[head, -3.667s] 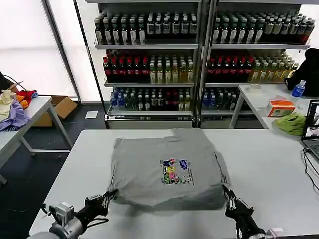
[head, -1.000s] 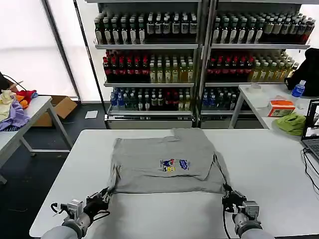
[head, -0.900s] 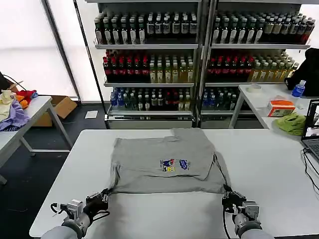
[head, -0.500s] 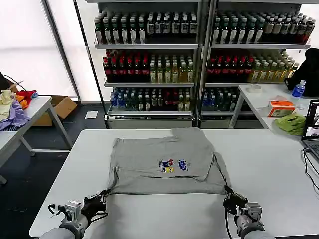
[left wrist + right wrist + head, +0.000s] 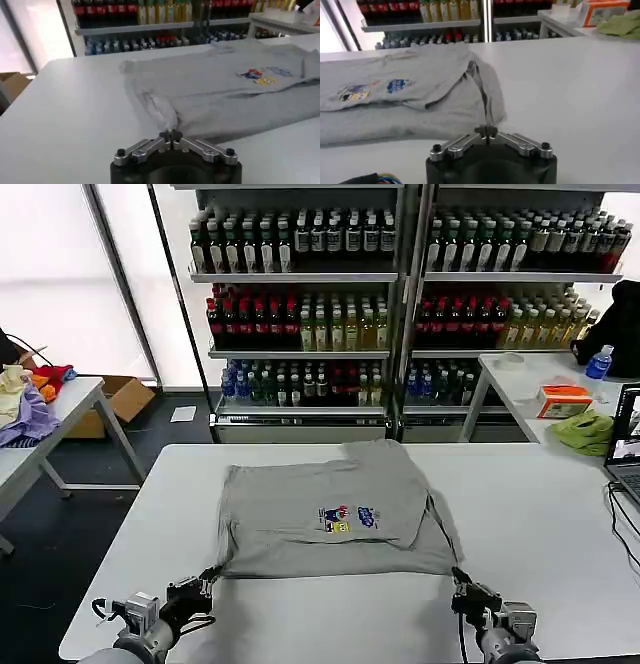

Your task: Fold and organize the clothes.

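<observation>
The T-shirt (image 5: 325, 509) is lying in the middle of the white table (image 5: 540, 514), already doubled over: an upper layer with the small colourful print (image 5: 348, 518) is resting on a wider lower layer, and the near edge is running straight across, facing the robot.

On the left, the left gripper (image 5: 205, 582) is sitting low at the near left corner of the shirt. In the left wrist view its fingers (image 5: 170, 135) are pressed together, and a pinched point of grey cloth is rising just above the tips, so I judge it is clamped on that corner. In the middle, the fabric between the two corners is looking fairly flat, with some soft wrinkles near the left sleeve.

On the right, the right gripper (image 5: 462, 587) is sitting at the near right corner. In the right wrist view its fingers (image 5: 485, 131) are also closed together, with the shirt's corner meeting the tips, so it seems to be gripping the cloth as well.

The step in hand appears to be the drawing of the near edge toward the robot, to stretch and smooth the folded shirt. The next move is probably calling for both arms working evenly, at the same height, so the edge is not getting skewed, and then a release or another fold across.
</observation>
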Available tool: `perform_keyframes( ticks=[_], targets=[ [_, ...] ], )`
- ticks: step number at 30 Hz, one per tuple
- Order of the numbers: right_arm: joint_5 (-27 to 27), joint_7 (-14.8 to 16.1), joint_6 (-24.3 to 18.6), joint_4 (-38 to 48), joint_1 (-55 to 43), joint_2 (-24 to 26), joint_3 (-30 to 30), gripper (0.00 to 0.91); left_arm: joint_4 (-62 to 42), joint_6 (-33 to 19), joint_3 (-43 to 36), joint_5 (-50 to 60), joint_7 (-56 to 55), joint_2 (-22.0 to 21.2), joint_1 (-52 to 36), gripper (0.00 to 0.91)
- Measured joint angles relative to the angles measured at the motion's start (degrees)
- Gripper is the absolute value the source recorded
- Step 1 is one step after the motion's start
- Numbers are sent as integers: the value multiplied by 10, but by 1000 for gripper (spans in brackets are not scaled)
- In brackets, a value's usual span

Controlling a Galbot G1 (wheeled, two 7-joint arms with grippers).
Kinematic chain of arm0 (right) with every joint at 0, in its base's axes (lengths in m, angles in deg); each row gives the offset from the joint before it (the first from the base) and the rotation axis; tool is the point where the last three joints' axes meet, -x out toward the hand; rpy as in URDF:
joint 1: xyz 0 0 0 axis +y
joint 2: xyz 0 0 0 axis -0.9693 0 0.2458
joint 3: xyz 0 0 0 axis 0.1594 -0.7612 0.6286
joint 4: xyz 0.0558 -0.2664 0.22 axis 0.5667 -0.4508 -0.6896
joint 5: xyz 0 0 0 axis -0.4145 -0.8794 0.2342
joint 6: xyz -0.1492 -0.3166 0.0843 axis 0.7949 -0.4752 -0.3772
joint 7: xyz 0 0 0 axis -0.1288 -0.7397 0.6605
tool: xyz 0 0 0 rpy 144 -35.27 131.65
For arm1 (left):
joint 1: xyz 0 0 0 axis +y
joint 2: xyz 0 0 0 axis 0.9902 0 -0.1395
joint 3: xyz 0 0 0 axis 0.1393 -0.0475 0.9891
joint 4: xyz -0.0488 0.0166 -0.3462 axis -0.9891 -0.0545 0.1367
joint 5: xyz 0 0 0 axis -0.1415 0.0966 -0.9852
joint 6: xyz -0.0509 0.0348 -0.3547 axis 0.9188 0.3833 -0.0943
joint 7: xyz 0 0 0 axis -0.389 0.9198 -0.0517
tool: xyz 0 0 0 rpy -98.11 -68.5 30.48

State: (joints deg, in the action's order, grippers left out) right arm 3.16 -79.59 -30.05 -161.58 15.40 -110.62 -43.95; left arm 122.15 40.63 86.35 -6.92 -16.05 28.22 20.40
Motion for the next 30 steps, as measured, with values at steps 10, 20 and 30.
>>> perform_keyframes(
  ticks=[10, 20, 30],
  targets=[
    [-4, 0, 3, 7, -19, 1, -9, 353, 7, 1, -1, 0, 2, 0, -1, 10],
    [-5, -4, 0, 30, -39, -5, -25, 0, 9, 2, -1, 0, 6, -1, 1, 10],
    [18, -1, 2, 31, -31, 0, -18, 0, 12, 2, 8, 1, 9, -3, 10, 10]
  ],
)
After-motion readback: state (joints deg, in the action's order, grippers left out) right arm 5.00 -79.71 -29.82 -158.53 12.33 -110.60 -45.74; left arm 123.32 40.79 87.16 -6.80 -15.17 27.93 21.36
